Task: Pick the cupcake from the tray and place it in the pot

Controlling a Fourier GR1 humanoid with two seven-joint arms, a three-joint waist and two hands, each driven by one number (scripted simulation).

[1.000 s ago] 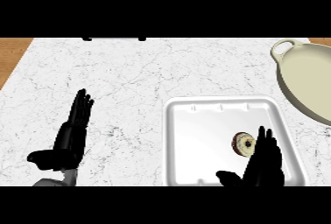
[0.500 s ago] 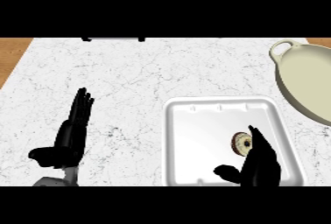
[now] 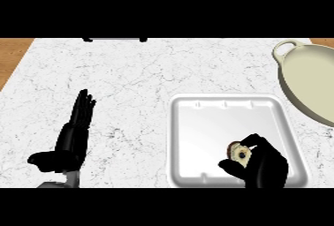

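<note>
The cupcake (image 3: 239,153) lies on the white tray (image 3: 215,119), near its lower right part, showing a brown edge and pale top. My right hand (image 3: 264,167) comes in from below with fingers and thumb curled round the cupcake, covering its right side. The cream pot (image 3: 313,84) with a loop handle sits at the far right, partly cut off by the view's edge. My left hand (image 3: 72,141) rests open on the left of the counter, fingers pointing up, well away from the tray.
The marble counter (image 3: 130,79) spreads left and behind the tray. A wooden strip (image 3: 13,53) borders it at the far left. A dark object (image 3: 114,39) sits at the counter's back edge.
The right hand's fingers, straight and upright beside the cupcake a second ago, have bent over and curled round it. The left hand has stayed still.
</note>
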